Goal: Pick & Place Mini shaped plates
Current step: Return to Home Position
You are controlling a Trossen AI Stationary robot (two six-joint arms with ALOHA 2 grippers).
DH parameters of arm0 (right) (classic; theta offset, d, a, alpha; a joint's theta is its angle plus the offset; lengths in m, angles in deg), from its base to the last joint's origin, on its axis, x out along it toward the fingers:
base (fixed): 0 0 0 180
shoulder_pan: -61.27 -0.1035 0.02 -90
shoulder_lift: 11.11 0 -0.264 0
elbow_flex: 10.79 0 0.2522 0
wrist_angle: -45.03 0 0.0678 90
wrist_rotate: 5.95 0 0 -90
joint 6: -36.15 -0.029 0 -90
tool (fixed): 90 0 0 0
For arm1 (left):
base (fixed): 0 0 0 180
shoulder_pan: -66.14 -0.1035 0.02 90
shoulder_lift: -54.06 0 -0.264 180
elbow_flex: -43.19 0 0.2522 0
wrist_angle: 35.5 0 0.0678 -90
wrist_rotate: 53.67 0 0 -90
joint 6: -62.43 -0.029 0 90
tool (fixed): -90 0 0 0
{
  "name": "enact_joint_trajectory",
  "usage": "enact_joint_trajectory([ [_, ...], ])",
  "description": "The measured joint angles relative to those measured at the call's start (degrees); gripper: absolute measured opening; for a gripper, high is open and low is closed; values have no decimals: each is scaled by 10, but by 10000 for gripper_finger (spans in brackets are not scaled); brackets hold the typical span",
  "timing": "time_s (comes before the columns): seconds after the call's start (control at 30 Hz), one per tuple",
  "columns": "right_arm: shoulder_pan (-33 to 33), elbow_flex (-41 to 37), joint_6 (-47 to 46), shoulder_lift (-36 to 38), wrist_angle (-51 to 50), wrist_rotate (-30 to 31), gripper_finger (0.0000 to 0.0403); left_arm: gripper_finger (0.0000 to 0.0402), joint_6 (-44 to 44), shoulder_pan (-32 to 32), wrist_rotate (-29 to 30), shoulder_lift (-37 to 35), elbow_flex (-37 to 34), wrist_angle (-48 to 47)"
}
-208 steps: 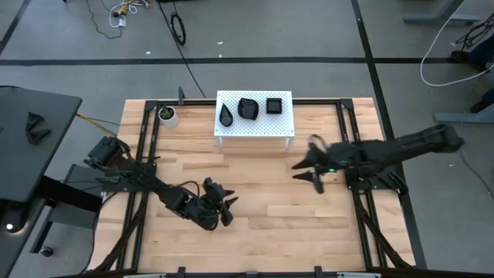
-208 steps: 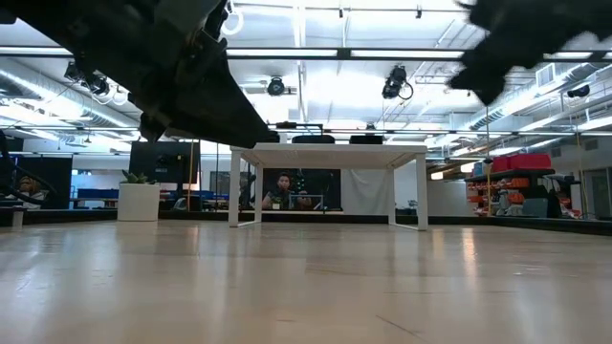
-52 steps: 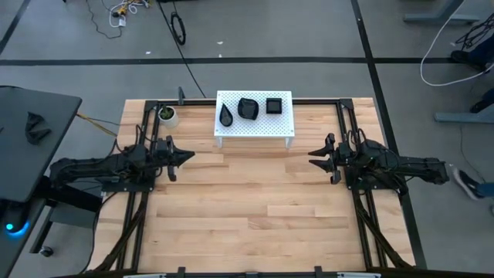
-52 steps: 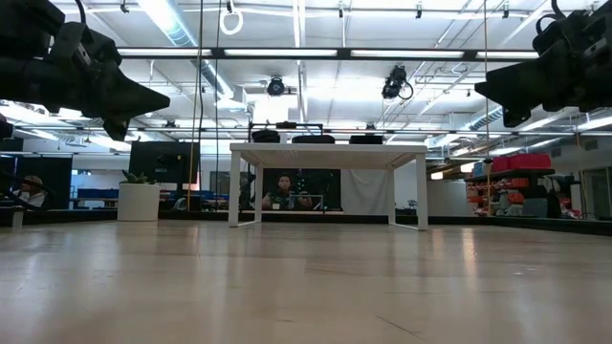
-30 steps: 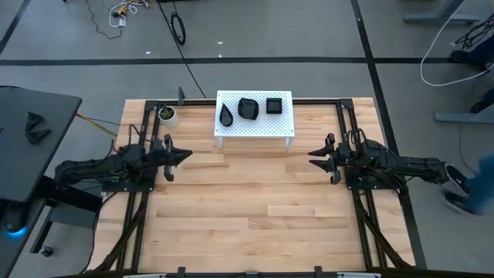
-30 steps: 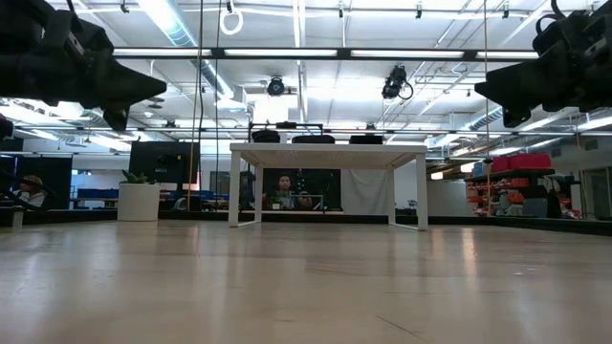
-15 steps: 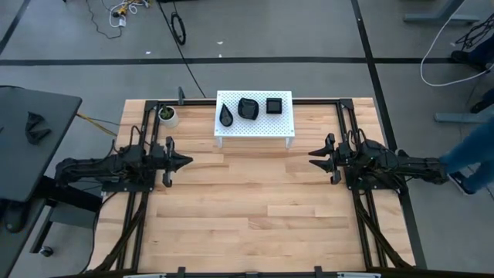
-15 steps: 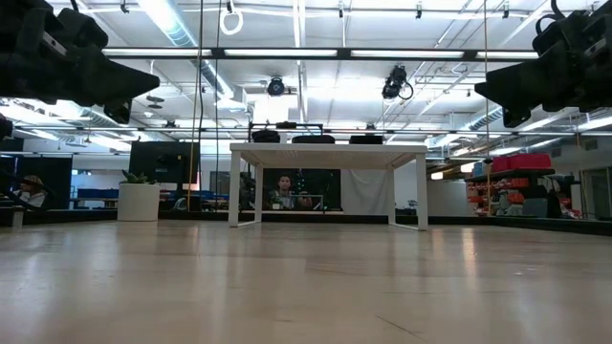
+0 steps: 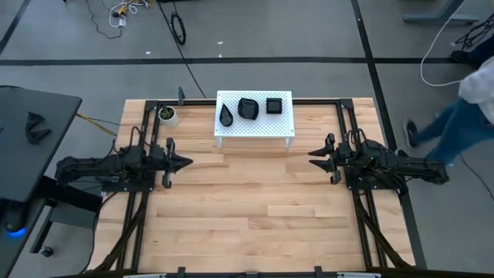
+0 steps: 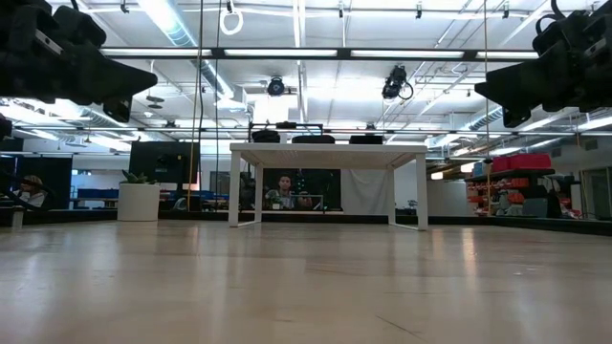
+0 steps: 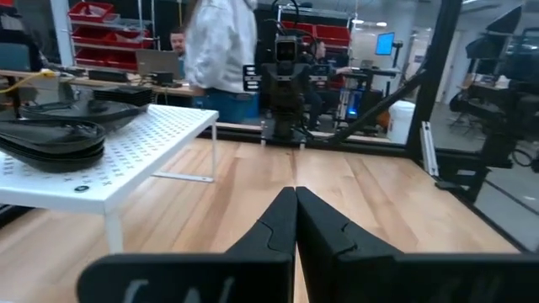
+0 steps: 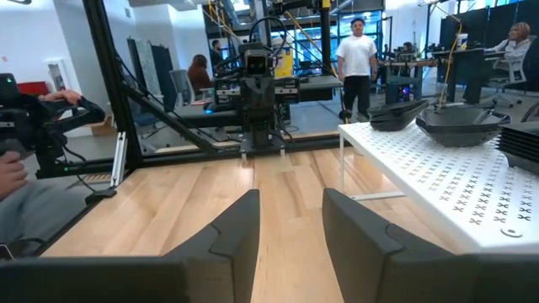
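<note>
plates (image 9: pixel 248 107) on shelf (image 9: pixel 283 124), left gripper (image 9: pixel 186 162), right gripper (image 9: pixel 312 159)

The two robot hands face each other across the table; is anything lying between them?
No. In the high view, only bare table lies between the left hand and right hand. The white shelf with the black plates stands farther back, outside that stretch.
</note>
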Motion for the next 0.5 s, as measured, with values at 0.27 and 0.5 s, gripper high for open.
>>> enact_joint_trajectory([
  [0.27, 0, 0, 0, 0, 0, 0, 135, 7, 92, 10, -8, -1, -1, 13],
  [0.5, 0, 0, 0, 0, 0, 0, 135, 7, 139, 9, -7, 1, -1, 36],
])
